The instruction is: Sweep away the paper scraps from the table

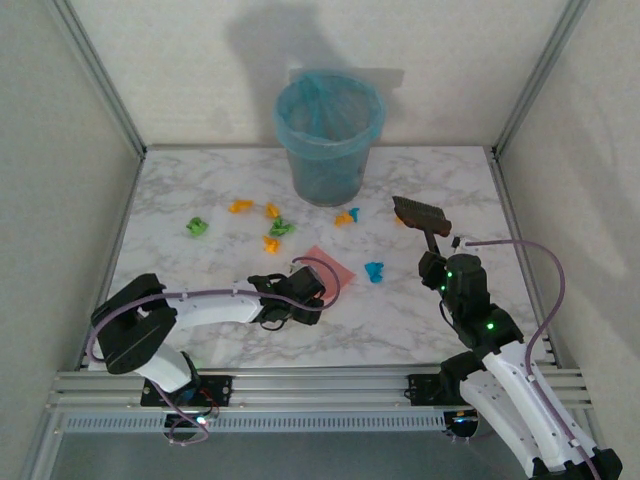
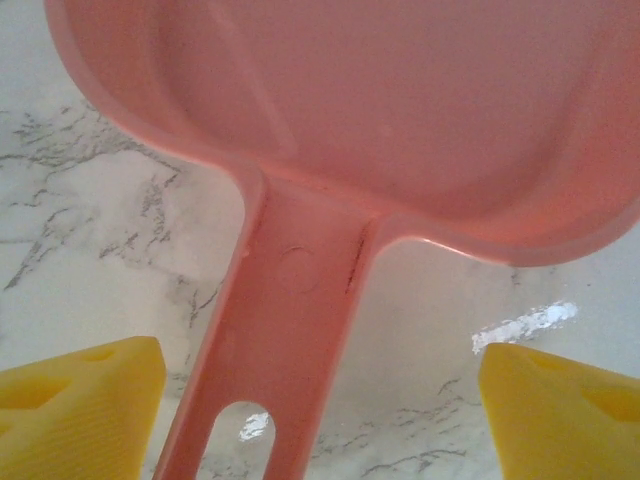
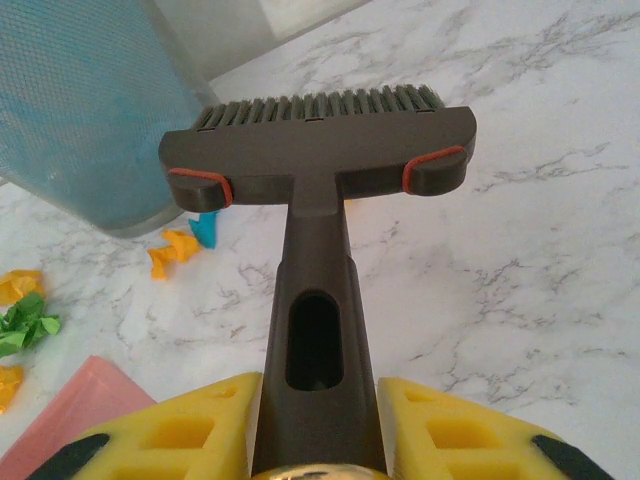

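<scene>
Several paper scraps lie mid-table: green, orange, orange and blue. In the right wrist view an orange scrap and a green one lie left of the brush. My left gripper is open. Its yellow fingers stand on either side of the pink dustpan's handle, with gaps on both sides. My right gripper is shut on the handle of the dark brush, whose bristles point away toward the bin.
The blue-lined round bin stands at the back centre of the marble table. The pink dustpan lies flat between the arms, near the blue scrap. Aluminium rails frame the table on the left, right and front.
</scene>
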Robot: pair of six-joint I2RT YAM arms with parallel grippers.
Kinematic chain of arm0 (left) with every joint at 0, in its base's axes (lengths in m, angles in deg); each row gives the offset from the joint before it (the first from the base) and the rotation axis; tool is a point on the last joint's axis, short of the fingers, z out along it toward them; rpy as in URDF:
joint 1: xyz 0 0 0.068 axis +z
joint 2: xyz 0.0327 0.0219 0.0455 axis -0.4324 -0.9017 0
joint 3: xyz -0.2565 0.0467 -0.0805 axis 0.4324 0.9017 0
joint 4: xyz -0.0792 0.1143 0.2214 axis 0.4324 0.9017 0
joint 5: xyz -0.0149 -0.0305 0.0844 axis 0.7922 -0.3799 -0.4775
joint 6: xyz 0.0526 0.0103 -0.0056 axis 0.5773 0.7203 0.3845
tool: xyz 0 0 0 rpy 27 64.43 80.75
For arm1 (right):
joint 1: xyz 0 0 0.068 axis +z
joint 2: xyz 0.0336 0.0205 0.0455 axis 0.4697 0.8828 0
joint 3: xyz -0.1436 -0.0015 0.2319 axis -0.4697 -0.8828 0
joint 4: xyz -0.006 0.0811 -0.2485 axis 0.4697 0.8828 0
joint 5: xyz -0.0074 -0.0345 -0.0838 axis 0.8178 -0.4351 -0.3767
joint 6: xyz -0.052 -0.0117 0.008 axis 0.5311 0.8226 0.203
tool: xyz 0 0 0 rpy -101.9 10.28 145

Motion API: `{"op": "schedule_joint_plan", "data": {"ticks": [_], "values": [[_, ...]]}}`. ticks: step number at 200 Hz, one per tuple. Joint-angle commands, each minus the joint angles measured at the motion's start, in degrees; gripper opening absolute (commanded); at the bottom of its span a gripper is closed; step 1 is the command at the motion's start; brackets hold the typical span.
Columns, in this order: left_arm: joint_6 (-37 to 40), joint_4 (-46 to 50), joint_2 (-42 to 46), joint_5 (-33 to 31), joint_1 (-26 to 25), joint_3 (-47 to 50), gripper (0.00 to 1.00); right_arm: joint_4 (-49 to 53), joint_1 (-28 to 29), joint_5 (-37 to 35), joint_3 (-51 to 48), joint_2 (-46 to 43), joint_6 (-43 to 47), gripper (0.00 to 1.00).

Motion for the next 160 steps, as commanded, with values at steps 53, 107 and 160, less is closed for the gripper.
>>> {"op": "schedule_joint_plan", "data": {"ticks": [53, 107, 160], "values": [[-1.65, 0.88, 0.89, -1.25, 0.46, -1.37, 0.55, -3.63, 0.07, 0.48, -0.06, 0.23, 0.61, 0.0], [-1.62, 0.75, -0.25, -0.67, 0.51, -2.47, 0.36, -3.68, 0.15, 0.45, -0.07, 0.66, 0.55, 0.0], [-1.47, -0.22, 0.74, -0.65, 0.44, -2.86, 0.16, -5.04, 0.09, 0.61, -0.92, 1.63, -0.22, 0.0]]}}
